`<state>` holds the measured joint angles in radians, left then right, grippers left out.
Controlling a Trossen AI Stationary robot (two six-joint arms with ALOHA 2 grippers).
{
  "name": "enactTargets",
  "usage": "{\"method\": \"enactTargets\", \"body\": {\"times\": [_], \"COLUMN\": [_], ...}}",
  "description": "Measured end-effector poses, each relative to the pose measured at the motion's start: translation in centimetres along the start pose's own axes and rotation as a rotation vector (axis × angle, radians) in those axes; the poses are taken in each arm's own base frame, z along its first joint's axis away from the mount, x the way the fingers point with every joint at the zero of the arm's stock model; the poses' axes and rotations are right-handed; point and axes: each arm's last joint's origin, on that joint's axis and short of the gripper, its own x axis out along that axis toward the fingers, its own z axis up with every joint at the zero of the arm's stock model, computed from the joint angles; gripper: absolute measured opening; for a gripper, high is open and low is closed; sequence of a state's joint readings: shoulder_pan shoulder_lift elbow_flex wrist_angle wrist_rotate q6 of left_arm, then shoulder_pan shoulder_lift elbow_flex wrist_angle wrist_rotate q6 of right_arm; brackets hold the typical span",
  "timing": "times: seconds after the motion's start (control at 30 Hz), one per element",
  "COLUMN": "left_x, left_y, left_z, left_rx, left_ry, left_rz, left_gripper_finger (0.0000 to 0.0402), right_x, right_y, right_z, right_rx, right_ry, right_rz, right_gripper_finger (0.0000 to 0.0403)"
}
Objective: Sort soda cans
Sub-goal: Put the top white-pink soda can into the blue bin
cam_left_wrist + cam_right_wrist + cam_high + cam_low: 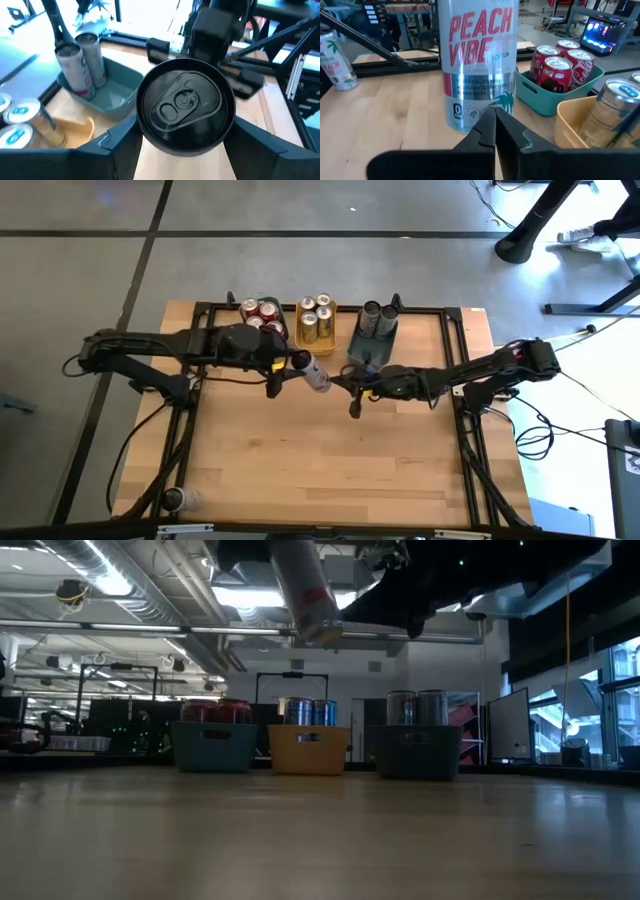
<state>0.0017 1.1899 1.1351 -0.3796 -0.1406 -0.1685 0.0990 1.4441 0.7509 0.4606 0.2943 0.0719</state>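
My left gripper reaches in from the table's left and is shut on a silver "Peach Vibe" soda can. In the low view this can hangs tilted, well above the table. My right gripper is shut and sits just right of the can, with its tips before the can's lower wall. Red cans stand in the teal tray, gold cans in the yellow tray, and silver cans in the grey-blue tray. My left gripper pinches the can's wall just below its black top, one finger on each side. The top faces back toward the wrist and the body reaches out past the fingers. The can is lifted clear, tilted, bottom end lowest. My right gripper: I cannot tell whether its shut tips touch the can.
The three trays stand in a row along the table's far edge. One more silver can stands alone near the table's near left corner and also shows in the right wrist view. Bare wood lies across the middle and near side.
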Motion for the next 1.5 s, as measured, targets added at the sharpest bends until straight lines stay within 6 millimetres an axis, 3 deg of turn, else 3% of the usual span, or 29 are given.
{"method": "enactTargets", "body": {"times": [0.23,0.57,0.77,1.13,1.33,1.5], "left_x": [2.1,6.2,9.7,15.3,16.8,18.6], "left_y": [-0.3,0.8,2.6,7.3,9.3,11.2], "left_z": [-0.1,0.3,0.0,0.3,2.2,2.2], "left_rx": [0.045,0.04,0.037,-0.036,-0.051,-0.07], "left_ry": [-0.015,-0.107,-0.158,-0.145,-0.133,-0.072], "left_rz": [0.0,0.039,0.088,0.208,0.253,0.293], "left_gripper_finger": [0.0234,0.0235,0.0235,0.0235,0.0235,0.0235], "right_x": [-0.8,-9.9,-13.2,-13.5,-13.3,-12.9], "right_y": [-0.3,-3.3,-4.5,-4.7,-4.7,-4.7], "right_z": [0.0,2.7,3.2,3.0,2.4,0.9], "right_rx": [-0.044,-0.009,0.007,-0.014,-0.028,-0.04], "right_ry": [0.068,0.205,0.203,0.227,0.261,0.286], "right_rz": [-0.02,-0.213,-0.288,-0.304,-0.326,-0.331], "right_gripper_finger": [0.0006,0.0005,0.0005,0.0005,0.0005,0.0005]}}
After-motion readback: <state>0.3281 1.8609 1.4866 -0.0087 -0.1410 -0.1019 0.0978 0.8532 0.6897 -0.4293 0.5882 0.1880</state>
